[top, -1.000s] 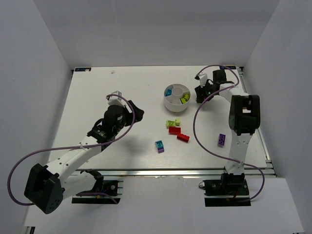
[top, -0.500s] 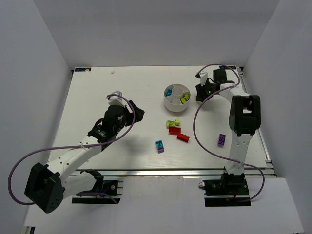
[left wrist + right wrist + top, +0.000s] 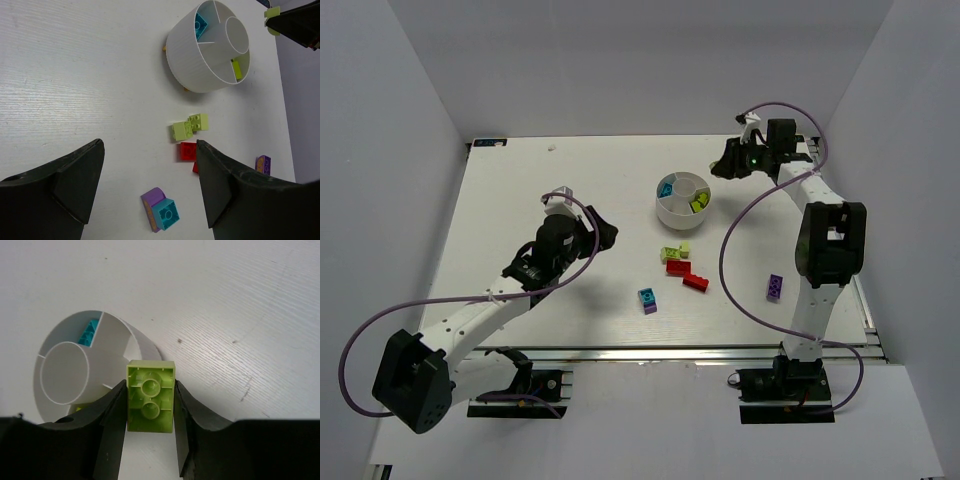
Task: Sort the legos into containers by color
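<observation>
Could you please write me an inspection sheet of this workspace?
Surface: white table.
Job's things: divided dish holds a cyan piece and two lime pieces; lime pair, red bricks, cyan-on-purple stack and purple brick lie loose.
Clutter: nothing seen.
Pincers: right pincer shut on lime brick near the dish; left pincer open, empty.
Cables: purple cables loop along both arms.
Surroundings: white walls.

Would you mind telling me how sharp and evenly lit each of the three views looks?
Top external: soft, even light, faint shadows, the dish small but clear. Left wrist: table grain sharp, the wide lens makes the dish lean, the left gripper's fingers dark and soft-edged. Right wrist: the lime green brick in focus, the right gripper's fingers beside it nearly black, detail lost.
</observation>
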